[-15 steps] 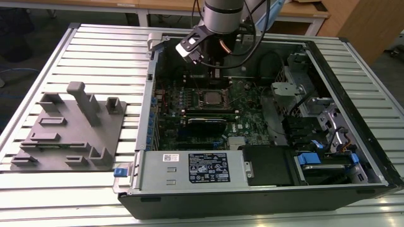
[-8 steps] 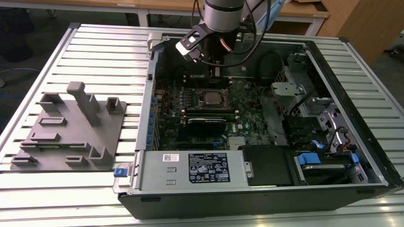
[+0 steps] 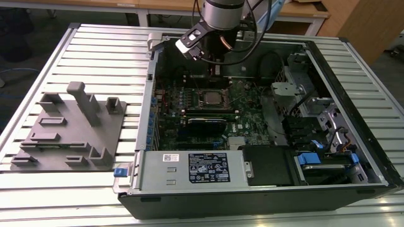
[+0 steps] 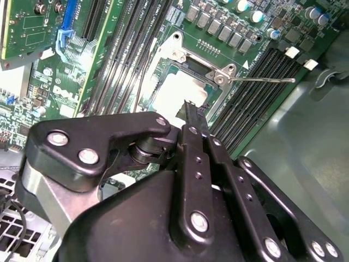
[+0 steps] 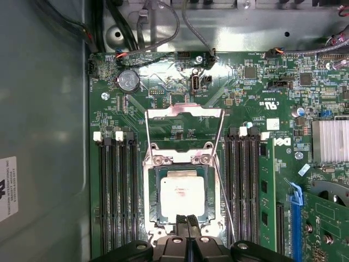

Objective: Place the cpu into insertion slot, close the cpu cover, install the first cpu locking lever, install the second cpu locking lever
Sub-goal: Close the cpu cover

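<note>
One step looks done to me, and the second is in hand. In the exterior view, your tool (image 3: 216, 71) hangs inside the open computer case (image 3: 353, 118) on the desk (image 3: 94, 56), just above the insertion slot (image 3: 203, 103). In the second wrist view, the tool (image 4: 191, 109) has its fingers pressed together and empty, pointing at the cpu (image 4: 173, 93). In the first wrist view, the cpu (image 5: 182, 195) lies in the slot and the cpu cover (image 5: 184, 112) is folded back. Closing it calls for a gentle push on its far edge.
</note>
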Robot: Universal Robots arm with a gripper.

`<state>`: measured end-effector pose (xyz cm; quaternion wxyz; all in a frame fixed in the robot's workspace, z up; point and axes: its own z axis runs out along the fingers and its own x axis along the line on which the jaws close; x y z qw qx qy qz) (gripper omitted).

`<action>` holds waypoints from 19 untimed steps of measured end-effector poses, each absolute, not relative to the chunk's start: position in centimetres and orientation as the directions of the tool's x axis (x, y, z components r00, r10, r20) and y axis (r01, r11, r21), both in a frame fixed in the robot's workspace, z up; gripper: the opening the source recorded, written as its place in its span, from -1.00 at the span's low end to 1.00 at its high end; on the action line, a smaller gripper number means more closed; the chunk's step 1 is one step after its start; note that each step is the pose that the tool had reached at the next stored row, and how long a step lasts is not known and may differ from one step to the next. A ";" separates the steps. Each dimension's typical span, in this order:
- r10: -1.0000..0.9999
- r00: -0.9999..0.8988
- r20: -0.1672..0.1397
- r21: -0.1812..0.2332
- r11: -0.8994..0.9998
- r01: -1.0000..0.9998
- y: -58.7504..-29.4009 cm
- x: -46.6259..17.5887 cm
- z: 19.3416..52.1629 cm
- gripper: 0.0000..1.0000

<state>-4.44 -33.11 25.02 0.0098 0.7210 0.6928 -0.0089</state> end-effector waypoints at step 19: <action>0.999 0.040 -0.026 0.005 -0.040 0.999 -33.1 -4.4 25.2 -0.80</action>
